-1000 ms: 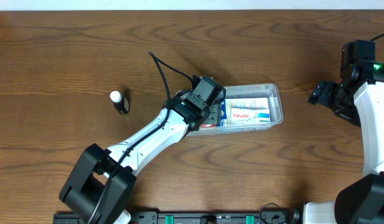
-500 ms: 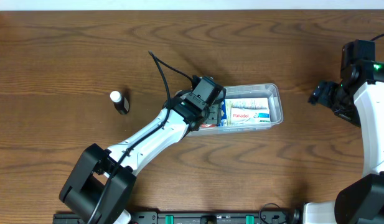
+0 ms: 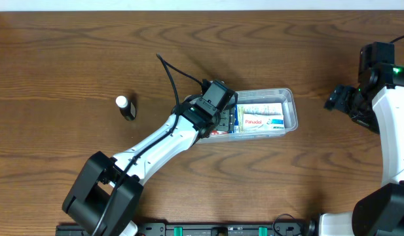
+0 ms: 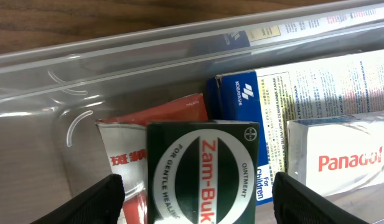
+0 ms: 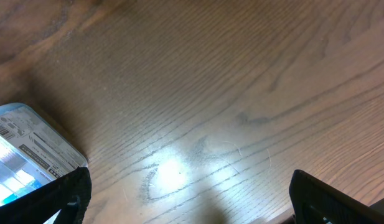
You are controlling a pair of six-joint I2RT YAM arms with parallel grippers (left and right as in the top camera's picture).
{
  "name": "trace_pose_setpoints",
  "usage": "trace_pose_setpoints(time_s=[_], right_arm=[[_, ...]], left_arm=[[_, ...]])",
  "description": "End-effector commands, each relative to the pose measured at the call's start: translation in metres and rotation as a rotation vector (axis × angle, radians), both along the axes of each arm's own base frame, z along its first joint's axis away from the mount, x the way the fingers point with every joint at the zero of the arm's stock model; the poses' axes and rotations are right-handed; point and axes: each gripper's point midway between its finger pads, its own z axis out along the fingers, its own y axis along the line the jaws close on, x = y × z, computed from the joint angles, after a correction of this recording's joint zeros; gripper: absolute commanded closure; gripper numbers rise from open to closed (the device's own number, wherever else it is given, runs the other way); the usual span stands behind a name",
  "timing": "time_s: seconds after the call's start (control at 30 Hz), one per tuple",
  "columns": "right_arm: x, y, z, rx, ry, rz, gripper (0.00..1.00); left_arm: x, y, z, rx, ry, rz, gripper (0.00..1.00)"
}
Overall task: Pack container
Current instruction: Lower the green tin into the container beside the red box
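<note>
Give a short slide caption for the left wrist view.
Left hand open around Zam-Buk box in the container.

Dark brown wood-grain table [image 3: 57, 65], pale strip [image 3: 188, 4] along its far edge, soft glare [image 5: 168, 171] on top.

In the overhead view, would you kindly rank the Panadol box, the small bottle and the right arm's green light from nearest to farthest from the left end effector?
From the left end effector:
1. Panadol box, just right of it in the container.
2. Bottle, alone, well off to the left.
3. Green light, at the far right.
</note>
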Motion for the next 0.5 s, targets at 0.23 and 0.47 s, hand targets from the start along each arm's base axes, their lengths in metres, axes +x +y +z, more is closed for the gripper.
trace_pose_setpoints(time_s=[0.23, 0.47], right_arm=[[-0.0011, -0.0027, 0.0013, -0.006, -0.003, -0.012, 0.01], [-0.0012, -0.0027, 0.0012, -0.006, -0.003, -0.012, 0.01]], left_arm=[[0.0064, -0.0032, 0.0055, -0.007, -0.020, 0.010, 0.23], [0.0110, -0.0066, 0.0136, -0.008, -0.063, -0.034, 0.23]])
